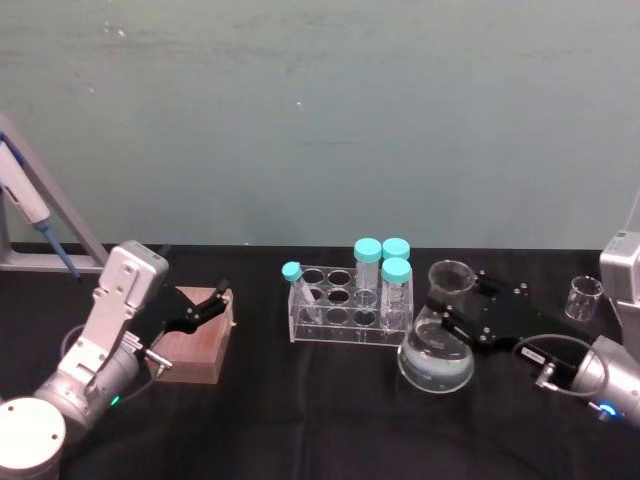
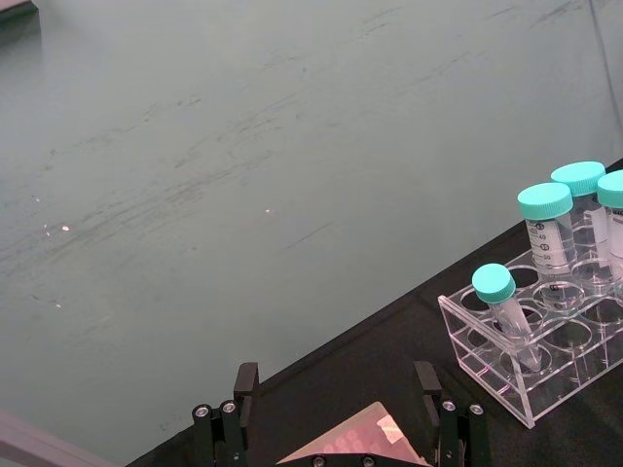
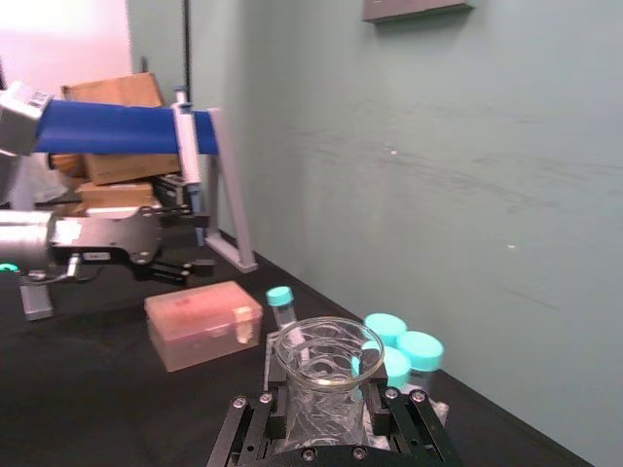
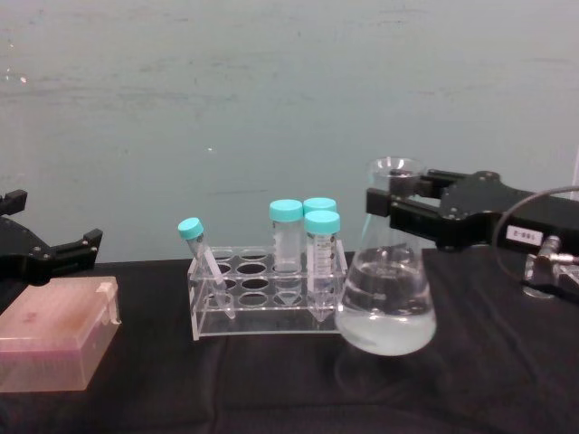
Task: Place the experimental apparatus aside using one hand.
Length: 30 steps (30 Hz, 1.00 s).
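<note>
right tool around liquid-filled clear flask

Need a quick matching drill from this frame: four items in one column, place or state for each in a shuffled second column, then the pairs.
1. flask
2. small beaker
3. pink box
4. tube rack

A. under the left gripper
B. holds teal-capped tubes
C. neck between the right gripper fingers
D. alone by the table's right edge

Pairs: 1-C, 2-D, 3-A, 4-B
</note>
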Tool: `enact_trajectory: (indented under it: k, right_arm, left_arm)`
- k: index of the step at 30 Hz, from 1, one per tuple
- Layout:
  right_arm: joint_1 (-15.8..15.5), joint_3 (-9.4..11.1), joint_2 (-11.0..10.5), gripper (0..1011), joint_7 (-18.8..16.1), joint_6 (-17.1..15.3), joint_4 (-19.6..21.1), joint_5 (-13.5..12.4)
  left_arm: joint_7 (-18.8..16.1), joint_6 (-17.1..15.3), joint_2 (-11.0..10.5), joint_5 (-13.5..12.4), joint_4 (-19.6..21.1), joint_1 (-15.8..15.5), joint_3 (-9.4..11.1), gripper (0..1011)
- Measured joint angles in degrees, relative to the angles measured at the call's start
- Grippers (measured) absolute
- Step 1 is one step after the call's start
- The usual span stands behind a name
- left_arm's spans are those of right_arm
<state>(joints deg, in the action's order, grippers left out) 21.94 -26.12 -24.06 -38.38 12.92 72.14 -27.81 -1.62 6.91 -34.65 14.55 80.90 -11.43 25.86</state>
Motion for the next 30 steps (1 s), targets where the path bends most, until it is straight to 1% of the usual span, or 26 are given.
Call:
enact_trajectory:
  k: [4,7,14,18,24,27,30]
  right_arm:
    - [-1.6,1.6,-0.6,452,2.4,-0.1,1.5,0.5]
    - [-2.2,2.3,-0.7,452,3.6,-0.3,2.2,0.8]
    - [-4.3,4.9,-0.9,452,7.6,-0.9,3.4,2.2]
    - [-5.8,6.6,-0.7,452,10.5,-1.5,4.2,3.2]
    - [-7.5,8.6,-0.4,452,14.0,-1.9,5.1,4.7]
    - [-8.6,10.1,0.1,452,16.5,-2.3,5.8,5.6]
    - [-9.3,10.9,0.3,452,18.0,-2.6,6.2,6.2]
  left_arm:
    - [0.0,0.0,0.0,0.0,0.0,0.0,0.0,1000]
    - [0.0,0.0,0.0,0.0,0.0,0.0,0.0,1000]
    - [0.0,0.0,0.0,0.0,0.0,0.0,0.0,1000]
    - [0.0,0.0,0.0,0.0,0.0,0.0,0.0,1000]
    - [0.0,0.0,0.0,0.0,0.0,0.0,0.0,1000]
    - [0.0,0.0,0.0,0.0,0.0,0.0,0.0,1000]
    - [0.0,0.0,0.0,0.0,0.0,0.0,0.0,1000]
